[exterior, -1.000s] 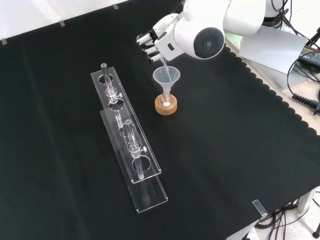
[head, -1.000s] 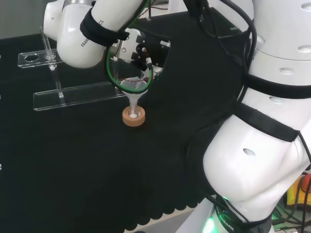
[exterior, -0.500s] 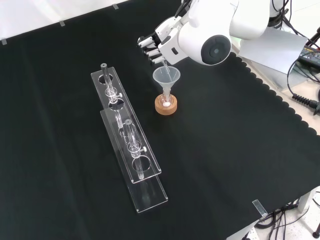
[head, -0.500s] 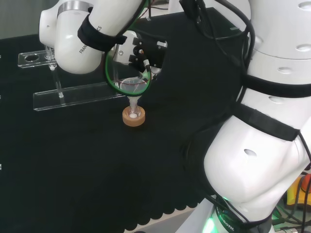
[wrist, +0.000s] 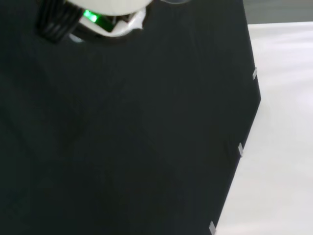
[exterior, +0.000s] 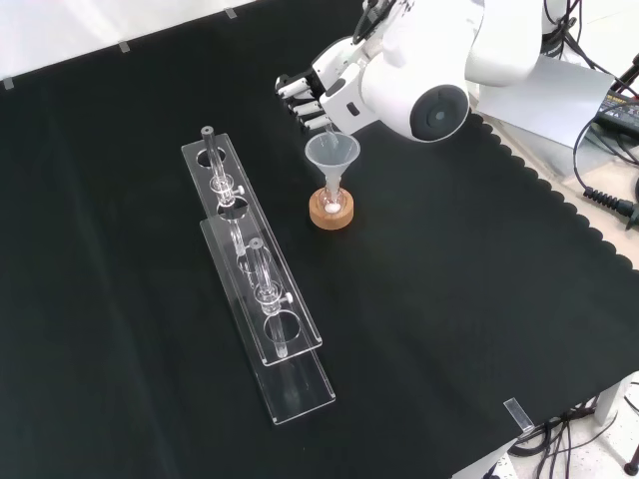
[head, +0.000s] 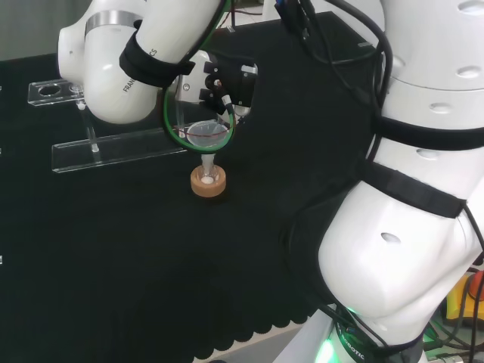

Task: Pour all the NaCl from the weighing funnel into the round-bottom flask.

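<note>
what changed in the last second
In the front view the arm's big link swung right and the hand stayed at about the same height above the clear funnel; what it holds is unclear. Funnel, cork stand and clear racks stayed put.

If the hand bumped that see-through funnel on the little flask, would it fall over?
Probably, yes. The funnel is wide on top with only a thin stem in the flask, so it looks top-heavy. The cork ring underneath is small, so a sideways bump might tip everything. It looks light, and may crack if it is glass.
</note>
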You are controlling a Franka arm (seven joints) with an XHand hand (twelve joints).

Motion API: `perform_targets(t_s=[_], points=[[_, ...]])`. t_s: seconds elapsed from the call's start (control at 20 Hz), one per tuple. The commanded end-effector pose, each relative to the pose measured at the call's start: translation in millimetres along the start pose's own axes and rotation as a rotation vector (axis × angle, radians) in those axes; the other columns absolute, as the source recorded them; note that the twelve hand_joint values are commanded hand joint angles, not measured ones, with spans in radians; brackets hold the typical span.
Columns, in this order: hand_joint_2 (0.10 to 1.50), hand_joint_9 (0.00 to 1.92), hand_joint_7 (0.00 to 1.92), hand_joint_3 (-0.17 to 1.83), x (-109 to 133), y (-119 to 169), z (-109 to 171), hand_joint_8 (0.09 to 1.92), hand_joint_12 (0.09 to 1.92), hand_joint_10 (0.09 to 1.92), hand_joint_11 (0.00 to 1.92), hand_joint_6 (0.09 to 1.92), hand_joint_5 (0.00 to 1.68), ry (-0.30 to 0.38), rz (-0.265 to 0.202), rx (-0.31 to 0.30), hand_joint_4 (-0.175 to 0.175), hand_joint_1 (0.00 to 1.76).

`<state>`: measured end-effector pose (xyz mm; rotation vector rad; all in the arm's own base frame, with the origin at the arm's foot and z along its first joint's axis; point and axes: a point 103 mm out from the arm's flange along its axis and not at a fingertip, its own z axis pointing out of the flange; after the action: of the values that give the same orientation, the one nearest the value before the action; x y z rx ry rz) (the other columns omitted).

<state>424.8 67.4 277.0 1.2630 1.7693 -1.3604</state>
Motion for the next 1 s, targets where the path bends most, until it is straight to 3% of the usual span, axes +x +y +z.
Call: perform_targets(t_s=[0.05,1.0], points=[[0.70,1.08,0.83,0.73,1,0,-1,0.66,1.20,0.40,0.64,0.98,1.12,-0.033,-0.002,-0.001,0.175,1.08],[0.70,1.08,0.83,0.73,5,2,-14,0.66,1.20,0.40,0.64,0.98,1.11,-0.144,0.015,0.013,0.175,1.08]])
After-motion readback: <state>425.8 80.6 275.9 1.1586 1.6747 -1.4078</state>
